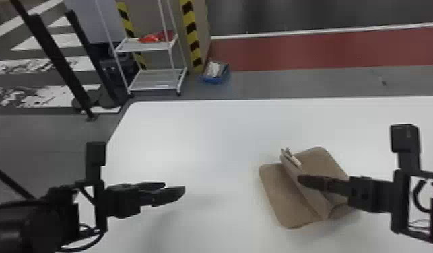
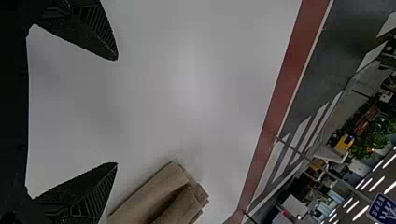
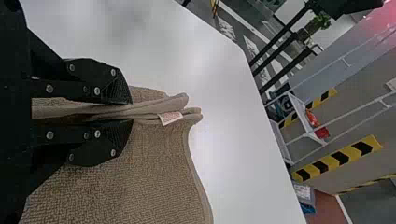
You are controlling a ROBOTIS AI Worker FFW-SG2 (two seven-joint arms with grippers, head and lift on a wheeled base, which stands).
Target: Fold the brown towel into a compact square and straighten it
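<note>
The brown towel [image 1: 282, 198] lies on the white table right of centre, partly folded, with a raised ridge of layers across its middle. Over that ridge is my right gripper [image 1: 301, 181]. In the right wrist view the right gripper [image 3: 130, 111] is shut on a pinched fold of the towel [image 3: 149, 172], whose small white label sticks out past the fingertips. My left gripper [image 1: 180, 193] hangs over the table left of the towel. Seen from the left wrist, the left gripper [image 2: 116, 112] stands open with nothing between its fingers, and the towel [image 2: 163, 200] lies off to one side.
The white table [image 1: 205, 134] extends beneath both arms, its left edge angled. Behind it stand a metal shelf rack [image 1: 155, 84], striped posts [image 1: 192, 37] and a blue bin [image 1: 216, 79] on the floor. Black posts [image 1: 54, 57] rise at the far left.
</note>
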